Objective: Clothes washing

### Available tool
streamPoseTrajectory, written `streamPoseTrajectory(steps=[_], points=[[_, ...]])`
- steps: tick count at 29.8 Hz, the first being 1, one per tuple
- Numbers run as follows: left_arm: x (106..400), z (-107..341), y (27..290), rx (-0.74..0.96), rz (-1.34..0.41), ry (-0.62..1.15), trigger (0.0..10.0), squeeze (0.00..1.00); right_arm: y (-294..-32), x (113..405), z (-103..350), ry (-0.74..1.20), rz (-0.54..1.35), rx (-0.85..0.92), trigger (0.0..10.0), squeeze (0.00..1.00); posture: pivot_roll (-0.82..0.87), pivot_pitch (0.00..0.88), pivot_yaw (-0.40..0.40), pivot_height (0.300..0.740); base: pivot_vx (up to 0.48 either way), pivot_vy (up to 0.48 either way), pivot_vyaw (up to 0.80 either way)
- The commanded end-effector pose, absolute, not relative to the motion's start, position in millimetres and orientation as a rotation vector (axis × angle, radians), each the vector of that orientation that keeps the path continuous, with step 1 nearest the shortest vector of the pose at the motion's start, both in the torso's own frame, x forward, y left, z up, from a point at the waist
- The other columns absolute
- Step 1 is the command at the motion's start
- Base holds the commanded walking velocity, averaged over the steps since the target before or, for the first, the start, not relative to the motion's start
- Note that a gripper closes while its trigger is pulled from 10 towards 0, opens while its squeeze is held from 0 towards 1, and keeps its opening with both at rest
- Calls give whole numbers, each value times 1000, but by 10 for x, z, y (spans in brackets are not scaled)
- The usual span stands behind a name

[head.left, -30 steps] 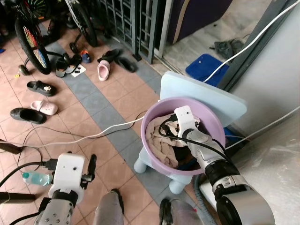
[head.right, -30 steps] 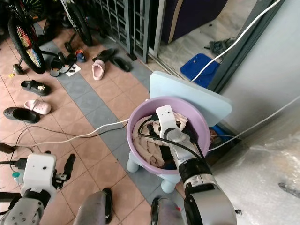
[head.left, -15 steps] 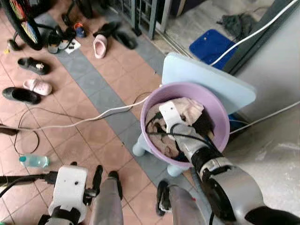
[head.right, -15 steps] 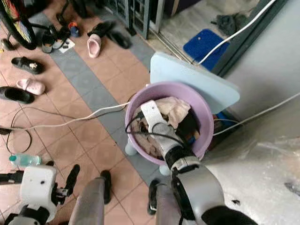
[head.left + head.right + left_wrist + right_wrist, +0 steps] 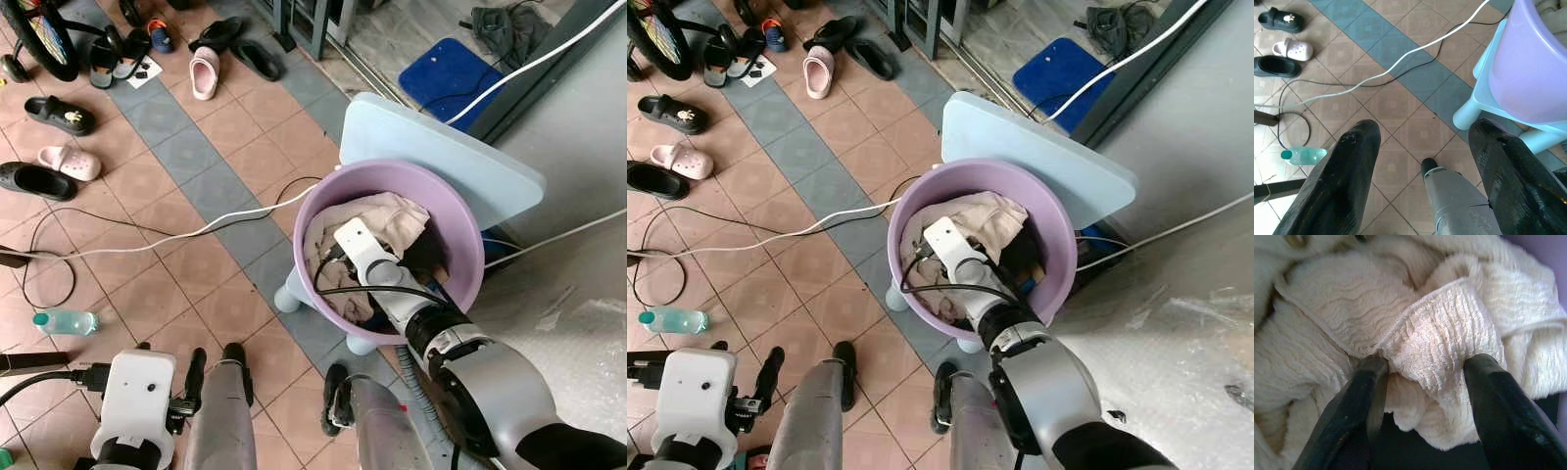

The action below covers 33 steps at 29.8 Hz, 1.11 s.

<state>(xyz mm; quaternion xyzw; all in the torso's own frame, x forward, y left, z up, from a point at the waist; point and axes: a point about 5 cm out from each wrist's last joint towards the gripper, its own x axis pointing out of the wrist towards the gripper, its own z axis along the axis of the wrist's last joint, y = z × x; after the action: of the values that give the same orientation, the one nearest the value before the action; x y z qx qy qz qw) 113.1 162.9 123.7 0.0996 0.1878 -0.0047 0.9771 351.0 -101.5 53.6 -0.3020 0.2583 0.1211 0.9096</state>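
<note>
A fold of cream terry towel (image 5: 1440, 328) bulges between the right gripper's (image 5: 1425, 382) spread black fingers (image 5: 1364, 396), touching both; whether they pinch it is unclear. Dark clothes beneath are hard to make out. The laundry fills a round lilac plastic basin (image 5: 460, 220) on a pale blue plastic stool (image 5: 441, 157). The left gripper (image 5: 1422, 147) hangs open over tiled floor (image 5: 1391, 98).

From where I stand, nothing carries writing I can read: no label, brand, number or sign shows clearly on anything in the room.
</note>
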Motion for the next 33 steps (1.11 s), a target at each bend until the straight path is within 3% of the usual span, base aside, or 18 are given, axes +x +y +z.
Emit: streamPoseTrajectory(steps=[1, 23, 33], points=[[1098, 1254, 1610, 202, -4, 388, 10000, 0, -1086, 3415, 394, 608, 253, -614, 0, 0, 327, 444, -85, 740, 0, 0, 0], [1084, 1232, 1607, 219, -16, 409, 10000, 0, -1057, 3331, 289, 649, 313, -564, 0, 0, 338, 453, -81, 740, 0, 0, 0], [1152, 1208, 1610, 218, 13, 394, 10000, 0, -971, 3447, 456, 536, 341, -481, 0, 0, 341, 413, -90, 740, 0, 0, 0]])
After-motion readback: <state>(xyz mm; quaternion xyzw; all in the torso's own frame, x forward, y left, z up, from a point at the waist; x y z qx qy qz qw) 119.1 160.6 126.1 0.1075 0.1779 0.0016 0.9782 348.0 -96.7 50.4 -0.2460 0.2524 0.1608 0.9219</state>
